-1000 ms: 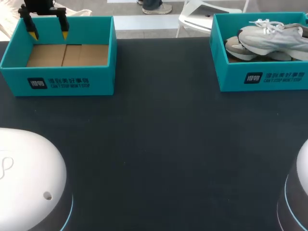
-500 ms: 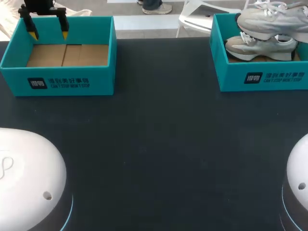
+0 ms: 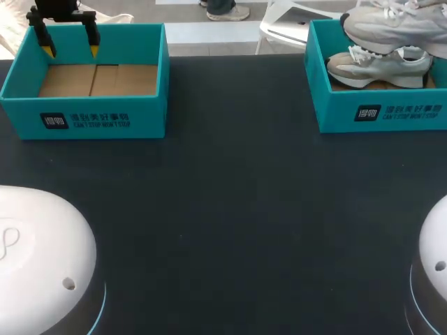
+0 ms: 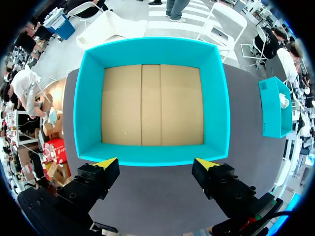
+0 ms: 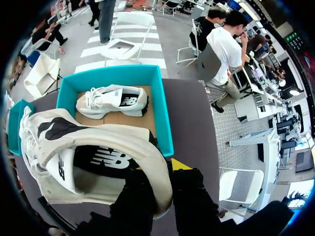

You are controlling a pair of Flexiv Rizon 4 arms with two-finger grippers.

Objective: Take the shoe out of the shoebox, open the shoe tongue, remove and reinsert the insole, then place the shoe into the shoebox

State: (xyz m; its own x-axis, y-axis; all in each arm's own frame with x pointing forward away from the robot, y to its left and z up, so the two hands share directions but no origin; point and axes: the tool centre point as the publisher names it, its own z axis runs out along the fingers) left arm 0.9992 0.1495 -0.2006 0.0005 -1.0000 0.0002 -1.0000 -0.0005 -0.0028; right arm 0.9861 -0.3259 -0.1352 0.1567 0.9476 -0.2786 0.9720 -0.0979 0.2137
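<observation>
Right gripper [image 5: 160, 189] is clamped on the heel collar of the grey sneaker [image 3: 391, 28], with one finger inside the opening and one outside. The sneaker is hung just above the right shoebox [image 3: 335, 105] at the table's [image 3: 223, 209] far right corner, sole not far above the rim. A second sneaker [image 5: 110, 101] lies in that box underneath. The step in hand is judged to be the take-out. The lift should be finished straight up until sole and loose laces are clear of the box wall and of the second sneaker, and only then should sideways travel be started. Only one thin collar wall is pinched, so the toe can be expected to droop or swing, and slow, level motion is advised. The sneaker should be set down sole-flat on bare table toward the middle, well away from both boxes, with the tongue side reachable from the left. Left gripper [image 4: 156, 164] is spread wide and holds nothing, parked over the near wall of the empty left shoebox [image 4: 221, 98] at the far left corner. It would have to be brought to the middle for the tongue step.
</observation>
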